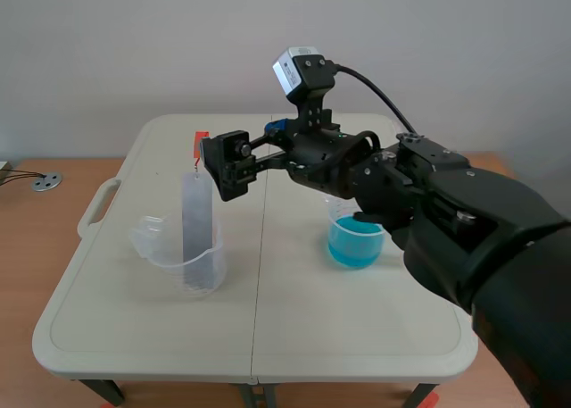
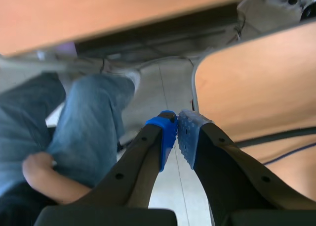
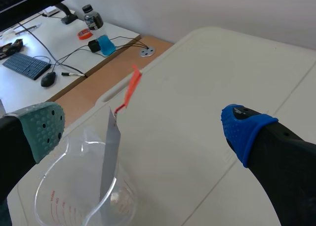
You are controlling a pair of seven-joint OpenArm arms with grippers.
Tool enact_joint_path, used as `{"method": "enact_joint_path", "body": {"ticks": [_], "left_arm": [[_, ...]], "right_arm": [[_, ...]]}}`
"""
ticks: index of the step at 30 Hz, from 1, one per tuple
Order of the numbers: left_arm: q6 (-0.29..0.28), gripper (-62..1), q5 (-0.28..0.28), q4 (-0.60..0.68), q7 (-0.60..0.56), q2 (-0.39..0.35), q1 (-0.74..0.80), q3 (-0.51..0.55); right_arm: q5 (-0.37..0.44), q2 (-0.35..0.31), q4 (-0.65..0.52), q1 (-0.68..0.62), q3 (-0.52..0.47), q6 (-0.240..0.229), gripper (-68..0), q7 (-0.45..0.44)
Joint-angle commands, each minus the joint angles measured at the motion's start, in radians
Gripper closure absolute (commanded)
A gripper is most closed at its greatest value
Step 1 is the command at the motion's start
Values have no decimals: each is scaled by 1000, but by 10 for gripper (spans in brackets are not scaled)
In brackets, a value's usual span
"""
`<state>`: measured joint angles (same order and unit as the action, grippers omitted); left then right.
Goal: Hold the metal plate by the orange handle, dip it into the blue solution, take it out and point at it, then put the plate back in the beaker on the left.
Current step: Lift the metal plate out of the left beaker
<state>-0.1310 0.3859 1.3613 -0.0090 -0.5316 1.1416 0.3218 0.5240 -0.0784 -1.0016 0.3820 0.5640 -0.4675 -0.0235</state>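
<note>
The metal plate [image 1: 197,213] stands nearly upright in the clear beaker [image 1: 183,263] on the left half of the desk [image 1: 357,337]. Its lower end is inside the beaker, and its top rises well above the rim. The orange handle [image 1: 199,144] sticks up from the plate's top edge. The right arm comes in from the right and reaches past the middle seam of the desk. Its right claw [image 3: 143,126] is spread wide beside the top of the plate, with the grey-green pad [image 3: 43,127] and the blue pad [image 3: 243,129] far apart. In the right wrist view the handle and the plate's upper end lie ahead of the claw, between the two fingers, and neither finger touches them. The claw holds nothing. The beaker of blue solution [image 1: 355,245] sits on the right half of the desk, well apart from the clear beaker and partly hidden under the right arm. The left claw [image 2: 177,123] is narrow, its pads almost meeting with nothing between them. It hangs off the desk, over the floor, near a person's leg in jeans [image 2: 86,122].
</note>
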Motion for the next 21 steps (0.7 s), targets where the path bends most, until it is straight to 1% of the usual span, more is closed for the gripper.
{"method": "enact_joint_path", "body": {"ticks": [1,8,11,13,15,21], "left_arm": [[-6,-60,-16,-28,-10,5,-41,-26],[-21,-60,-20,-262,-10,8,-208,-170],[-21,-60,-62,-326,-10,22,-250,-212],[-21,-60,-61,-346,-16,24,-262,-233],[-21,-60,-61,-354,-29,25,-261,-249],[-21,-60,-61,-355,-31,27,-248,-266]], "right_arm": [[12,19,1,43,12,-2,-663,-15],[12,109,165,136,47,-5,-663,-4],[11,141,230,169,47,-5,-663,-5],[12,157,263,189,47,-5,-663,-5],[12,170,285,206,47,-19,-663,-5],[14,188,293,225,47,-24,-663,10]]}}
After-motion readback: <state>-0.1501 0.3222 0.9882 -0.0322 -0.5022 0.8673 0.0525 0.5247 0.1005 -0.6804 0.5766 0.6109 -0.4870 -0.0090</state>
